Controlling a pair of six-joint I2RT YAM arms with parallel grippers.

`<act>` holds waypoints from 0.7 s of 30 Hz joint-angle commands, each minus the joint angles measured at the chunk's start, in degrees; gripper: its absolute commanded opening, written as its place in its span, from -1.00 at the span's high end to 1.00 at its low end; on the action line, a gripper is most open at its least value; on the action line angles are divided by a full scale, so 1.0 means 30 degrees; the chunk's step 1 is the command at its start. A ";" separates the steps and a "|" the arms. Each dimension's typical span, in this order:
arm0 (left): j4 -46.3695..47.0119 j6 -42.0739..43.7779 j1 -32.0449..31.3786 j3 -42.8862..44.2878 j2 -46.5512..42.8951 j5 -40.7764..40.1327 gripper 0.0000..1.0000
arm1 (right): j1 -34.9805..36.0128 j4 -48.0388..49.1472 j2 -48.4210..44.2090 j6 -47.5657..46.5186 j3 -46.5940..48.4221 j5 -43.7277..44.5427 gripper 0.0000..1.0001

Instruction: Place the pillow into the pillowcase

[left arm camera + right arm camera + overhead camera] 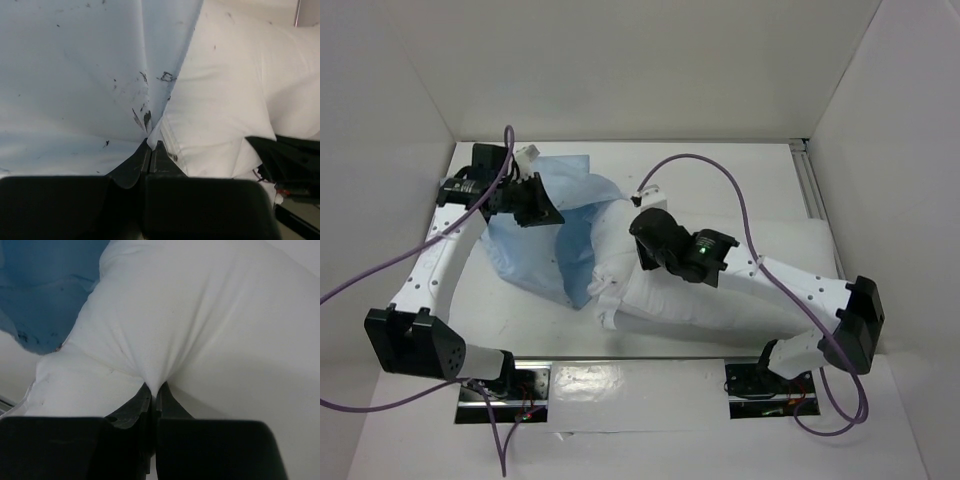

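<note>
The light blue pillowcase (555,235) lies wrinkled at the back left of the table, its open side against the white pillow (710,300). The pillow stretches from the middle toward the front right, and its left end meets the case. My left gripper (544,212) sits on the case's upper part. In the left wrist view it (152,143) is shut on a fold of the pillowcase (75,75) right beside the pillow (235,90). My right gripper (646,243) presses on the pillow's upper left end. Seen from its wrist, it (156,388) is shut on a pinch of pillow (200,320) fabric, with the pillowcase (45,295) at upper left.
White walls enclose the table on the left, back and right. An aluminium rail (812,185) runs along the back right edge. Purple cables (720,175) loop over both arms. The arm bases (760,385) stand on metal plates at the near edge.
</note>
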 commanded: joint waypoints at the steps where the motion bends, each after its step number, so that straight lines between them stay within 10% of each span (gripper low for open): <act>1: -0.0652 0.0931 -0.0341 -0.0112 -0.0699 0.0913 1.00 | 0.0098 0.2293 0.0164 0.0947 0.1933 0.2728 1.00; 21: -0.1675 0.1488 -0.1162 -0.1607 -0.2574 0.1938 1.00 | 0.0098 0.2823 0.7927 0.3640 0.4573 0.8063 1.00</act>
